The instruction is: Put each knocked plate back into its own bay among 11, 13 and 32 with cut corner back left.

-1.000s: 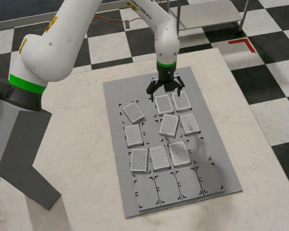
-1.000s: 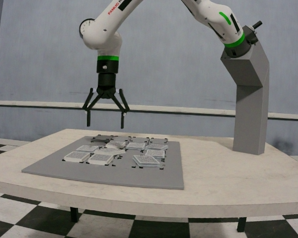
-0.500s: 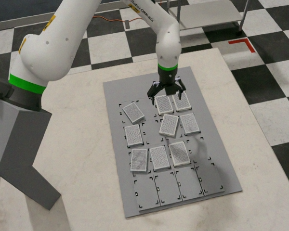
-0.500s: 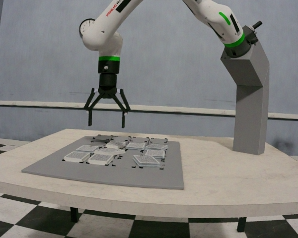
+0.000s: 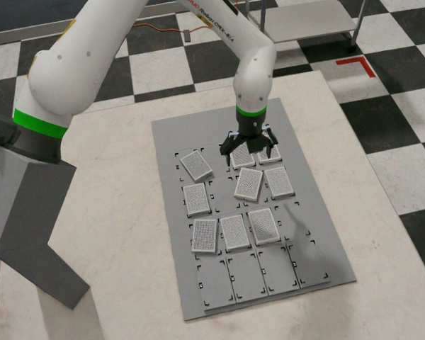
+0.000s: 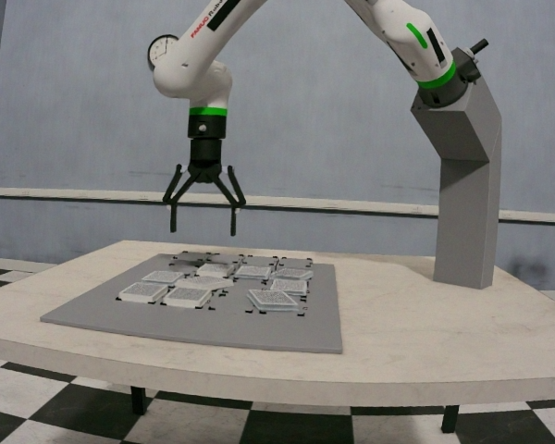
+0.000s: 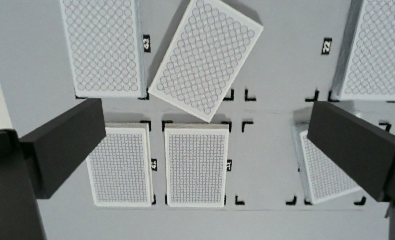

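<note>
My gripper (image 5: 248, 161) (image 6: 203, 233) (image 7: 207, 118) is open and empty, high above the deck. The bay 11 plate (image 5: 196, 165) (image 6: 273, 299) (image 7: 324, 175) lies turned across its corner pieces; a finger partly hides it in the wrist view. The bay 32 plate (image 5: 248, 183) (image 6: 204, 281) (image 7: 206, 60) lies turned, between the plates of bays 42 and 31, shifted off its corner pieces. The bay 13 plate (image 5: 205, 236) (image 6: 292, 274) is turned slightly and shifted in its bay; it is outside the wrist view. The cut corners are too small to make out.
Plates stand in bay 31 (image 5: 242, 156) (image 7: 196, 165), bay 41 (image 6: 142, 291) (image 7: 121, 167), bay 42 (image 5: 279, 181) (image 7: 104, 47), bay 12 (image 5: 196, 199) (image 6: 289, 286), bay 23 (image 5: 234, 231) and bay 33 (image 5: 263, 226). Column 4's raised bays (image 5: 247, 274) hold no plates.
</note>
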`<action>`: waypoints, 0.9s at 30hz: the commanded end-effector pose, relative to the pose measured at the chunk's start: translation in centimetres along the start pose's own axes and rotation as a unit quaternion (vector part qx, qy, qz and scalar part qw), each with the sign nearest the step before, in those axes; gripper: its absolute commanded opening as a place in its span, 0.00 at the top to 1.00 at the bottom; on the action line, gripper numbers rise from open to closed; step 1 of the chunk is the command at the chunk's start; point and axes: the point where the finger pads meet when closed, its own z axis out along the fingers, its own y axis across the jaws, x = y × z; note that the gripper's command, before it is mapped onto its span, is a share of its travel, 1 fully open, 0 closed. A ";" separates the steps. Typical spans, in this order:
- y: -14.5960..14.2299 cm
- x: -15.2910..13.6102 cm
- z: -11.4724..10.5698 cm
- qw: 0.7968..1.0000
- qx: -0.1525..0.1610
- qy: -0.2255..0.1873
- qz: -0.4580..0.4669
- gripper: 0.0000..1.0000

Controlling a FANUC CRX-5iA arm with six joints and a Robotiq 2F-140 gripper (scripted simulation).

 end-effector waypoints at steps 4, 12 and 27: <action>-0.1 2.1 -0.1 1.000 0.001 -0.001 -0.001 0.00; -0.1 5.3 -0.1 1.000 0.001 -0.001 -0.001 0.00; -0.1 8.9 0.0 1.000 0.001 -0.001 -0.001 0.00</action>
